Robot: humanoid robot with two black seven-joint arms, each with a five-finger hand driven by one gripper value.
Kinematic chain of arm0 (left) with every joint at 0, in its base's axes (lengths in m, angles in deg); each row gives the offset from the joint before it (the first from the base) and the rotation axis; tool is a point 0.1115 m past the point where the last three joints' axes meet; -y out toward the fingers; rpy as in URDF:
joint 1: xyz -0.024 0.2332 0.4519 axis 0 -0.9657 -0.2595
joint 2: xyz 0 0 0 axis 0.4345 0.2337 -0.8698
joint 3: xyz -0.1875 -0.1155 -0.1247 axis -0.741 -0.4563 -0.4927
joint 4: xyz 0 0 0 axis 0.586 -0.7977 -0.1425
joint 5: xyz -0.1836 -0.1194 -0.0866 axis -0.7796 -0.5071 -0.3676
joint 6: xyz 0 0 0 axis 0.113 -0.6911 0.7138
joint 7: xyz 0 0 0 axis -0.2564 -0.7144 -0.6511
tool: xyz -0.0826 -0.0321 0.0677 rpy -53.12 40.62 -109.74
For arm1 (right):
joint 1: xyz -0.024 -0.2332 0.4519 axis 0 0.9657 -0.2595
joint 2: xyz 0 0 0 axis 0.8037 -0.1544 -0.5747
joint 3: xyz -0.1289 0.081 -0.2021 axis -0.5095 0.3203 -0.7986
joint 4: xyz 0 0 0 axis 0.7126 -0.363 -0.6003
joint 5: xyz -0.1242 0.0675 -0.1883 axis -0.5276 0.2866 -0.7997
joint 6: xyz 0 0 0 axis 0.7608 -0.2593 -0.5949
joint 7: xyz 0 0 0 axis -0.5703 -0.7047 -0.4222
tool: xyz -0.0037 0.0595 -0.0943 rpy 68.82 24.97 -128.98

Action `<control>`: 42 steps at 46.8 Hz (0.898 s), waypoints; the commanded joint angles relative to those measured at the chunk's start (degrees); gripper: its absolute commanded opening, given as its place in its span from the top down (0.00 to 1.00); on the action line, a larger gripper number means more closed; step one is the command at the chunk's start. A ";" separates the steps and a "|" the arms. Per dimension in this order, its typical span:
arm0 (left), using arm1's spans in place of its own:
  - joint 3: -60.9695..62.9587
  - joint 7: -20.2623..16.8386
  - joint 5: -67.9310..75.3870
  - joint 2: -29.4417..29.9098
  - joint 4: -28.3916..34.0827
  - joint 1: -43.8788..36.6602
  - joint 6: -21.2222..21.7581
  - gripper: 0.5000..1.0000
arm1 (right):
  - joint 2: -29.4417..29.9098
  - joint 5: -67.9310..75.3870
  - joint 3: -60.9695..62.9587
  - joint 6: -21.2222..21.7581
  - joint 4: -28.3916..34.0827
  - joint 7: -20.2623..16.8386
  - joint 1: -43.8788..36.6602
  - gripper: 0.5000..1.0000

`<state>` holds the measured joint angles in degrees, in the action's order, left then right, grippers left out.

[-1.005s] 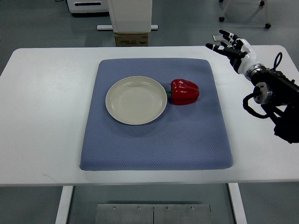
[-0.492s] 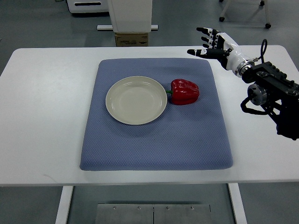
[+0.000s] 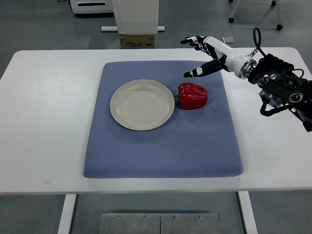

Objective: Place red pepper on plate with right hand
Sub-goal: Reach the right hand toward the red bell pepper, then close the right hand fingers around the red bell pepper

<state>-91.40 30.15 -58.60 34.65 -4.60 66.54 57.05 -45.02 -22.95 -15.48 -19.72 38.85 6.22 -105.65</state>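
One red pepper [image 3: 193, 96] lies on its side on the blue mat [image 3: 161, 146], just right of the empty plate [image 3: 142, 104], its stem pointing at the rim. That leaves only a short carry. From the right, the right hand [image 3: 204, 54] hovers beyond it, fingers spread and empty, apparently shaped to close over the pepper from the side.

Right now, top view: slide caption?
Open right hand above the mat, near red pepper lying beside the empty plate.
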 commanded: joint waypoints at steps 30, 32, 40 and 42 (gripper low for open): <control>0.00 -0.06 0.00 0.00 0.00 0.00 0.00 0.00 | 0.91 -9.77 -13.67 -4.75 0.61 1.28 -1.79 0.01; 0.00 0.03 0.00 0.00 0.00 0.00 0.00 0.00 | 1.00 -9.77 -13.67 -4.75 0.52 1.11 -1.79 0.01; 0.00 0.03 0.00 0.00 0.00 0.00 0.00 0.00 | 2.31 -9.77 -13.67 -4.93 0.25 0.23 -1.62 0.01; 0.00 0.03 0.00 0.00 0.00 0.00 0.00 0.00 | 2.67 -9.77 -13.67 -5.19 0.17 -0.39 -1.53 0.01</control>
<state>-91.40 30.18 -58.60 34.65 -4.60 66.54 57.05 -42.85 -32.73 -29.15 -24.61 39.18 6.59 -107.37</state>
